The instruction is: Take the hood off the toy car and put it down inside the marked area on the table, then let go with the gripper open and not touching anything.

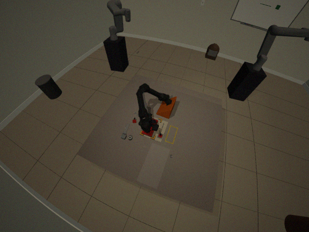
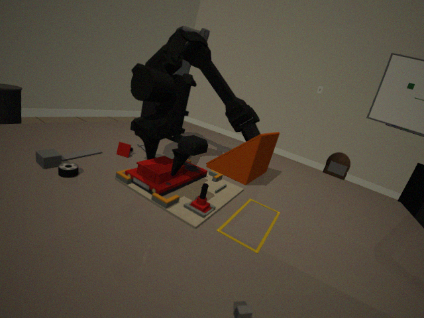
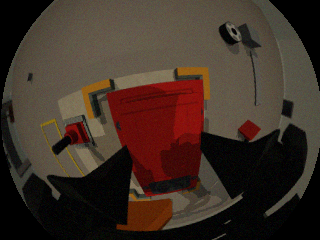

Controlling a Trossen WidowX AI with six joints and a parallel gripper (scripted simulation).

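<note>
Top view distant overhead, exterior low oblique, wrist close downward.

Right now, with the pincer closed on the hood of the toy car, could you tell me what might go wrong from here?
1. The pincer grips the hood only by its two long sides, so the hood may tilt or slip when lifted.
2. The car sits between orange corner brackets on a board; a lift that is not straight up could drag the car along.
3. A red lever stand stands between the car and the yellow marked area; a low carry could hit it.
</note>
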